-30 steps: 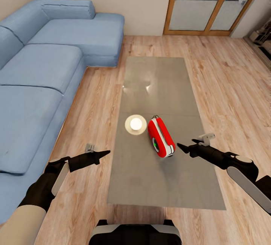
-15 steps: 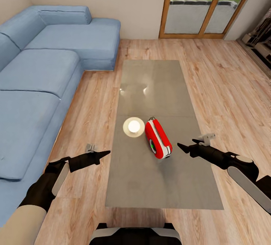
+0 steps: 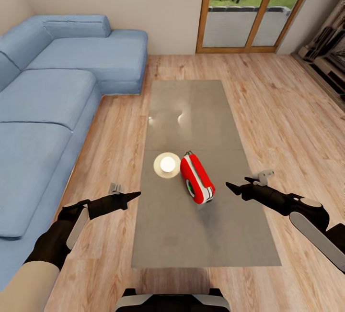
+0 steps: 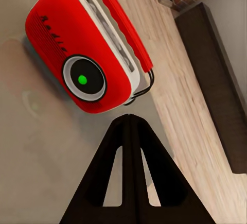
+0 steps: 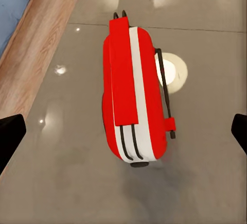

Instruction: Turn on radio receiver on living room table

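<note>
While both arms hang level at either side of the table (image 3: 201, 235), one radio receiver (image 3: 197, 178) stands on the glossy top, roughly midway along its length and about centred across its width. One pale round disc (image 3: 166, 164) lies just beside it, on the sofa side; whether the two touch I cannot tell. Bare tabletop runs beyond the radio toward the glass doors (image 3: 249, 10), and more bare top lies on the near side toward the robot.

Left gripper (image 3: 134, 194): tips drawn together to a point, holding nothing, over the floor just off the table's left long edge. From the left wrist camera the fingers (image 4: 119, 183) meet at the tip, aimed at the radio's round dial face with its green centre, apart from it.

Right gripper (image 3: 231, 187): over the table inside its right edge, near the radio's right side, not touching. From the right wrist camera the two fingertips (image 5: 10, 136) sit at opposite margins, spread wide, nothing between them but the radio's handle side further off.

A strip of plank floor (image 3: 115, 130) separates the table from the one blue L-shaped sofa (image 3: 48, 111). Wider open floor lies right of the table. Count: one radio, one disc, one table, two grippers
</note>
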